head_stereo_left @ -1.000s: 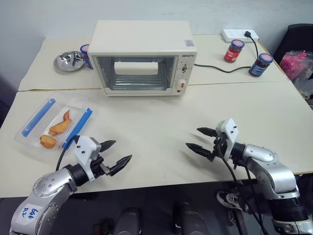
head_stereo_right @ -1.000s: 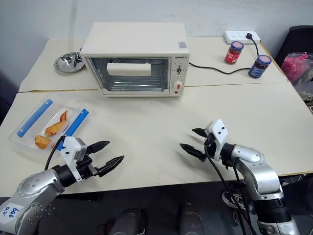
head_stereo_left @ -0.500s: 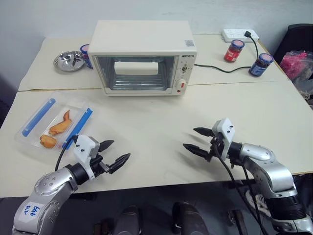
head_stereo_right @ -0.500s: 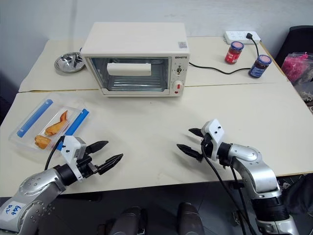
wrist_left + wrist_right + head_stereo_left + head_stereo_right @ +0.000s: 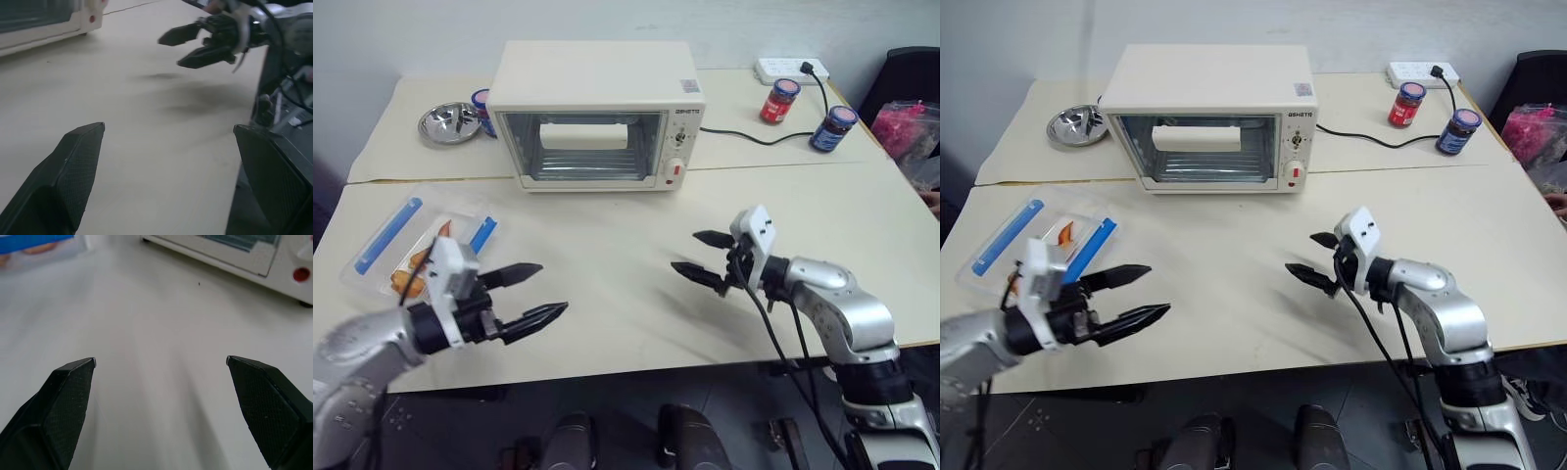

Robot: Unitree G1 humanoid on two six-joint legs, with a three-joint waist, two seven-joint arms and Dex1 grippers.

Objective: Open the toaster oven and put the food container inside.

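the toaster oven [image 5: 597, 116] sat door-shut at upper centre, the food container [image 5: 396, 235] at mid left; left gripper [image 5: 533, 294] and right gripper [image 5: 703, 257] hovered spread wide, holding nothing.

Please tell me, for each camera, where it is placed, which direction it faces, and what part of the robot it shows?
Left and right eye: on the head, facing forward and down at the table; both arms show.
Left wrist: on the left arm, facing across the table to the right hand; own fingers show.
Right wrist: on the right arm, facing the oven; own fingers show.
Shared: both wrist views show the oven's red button.
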